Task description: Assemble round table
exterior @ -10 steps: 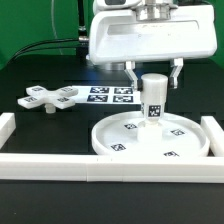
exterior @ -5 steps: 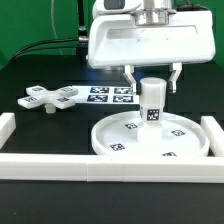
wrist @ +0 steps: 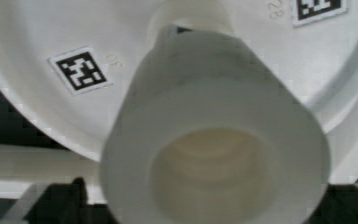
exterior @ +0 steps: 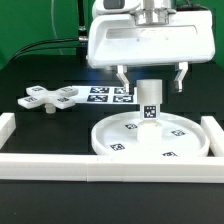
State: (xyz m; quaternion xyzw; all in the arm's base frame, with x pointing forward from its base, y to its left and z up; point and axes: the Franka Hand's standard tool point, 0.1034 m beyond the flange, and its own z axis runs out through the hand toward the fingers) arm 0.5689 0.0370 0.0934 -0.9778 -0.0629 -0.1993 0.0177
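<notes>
- Short cylindrical post (exterior: 150,103) stood upright on the large round rimmed disc (exterior: 150,143), both smooth white tagged plastic.
- Jaws hung open, apart from the post's sides.
- Cross-shaped piece (exterior: 52,98) lay well apart.

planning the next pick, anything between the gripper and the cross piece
Only the flat marker board lies between them; nothing upright. The gripper is open around the post, the cross piece toward the exterior view's left.

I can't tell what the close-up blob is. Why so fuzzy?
Wrist view: the short white cylindrical plastic post fills the frame, too close, so it blurs; the tag on the large round white disc is sharper. Exterior view: the post looks crisp.
</notes>
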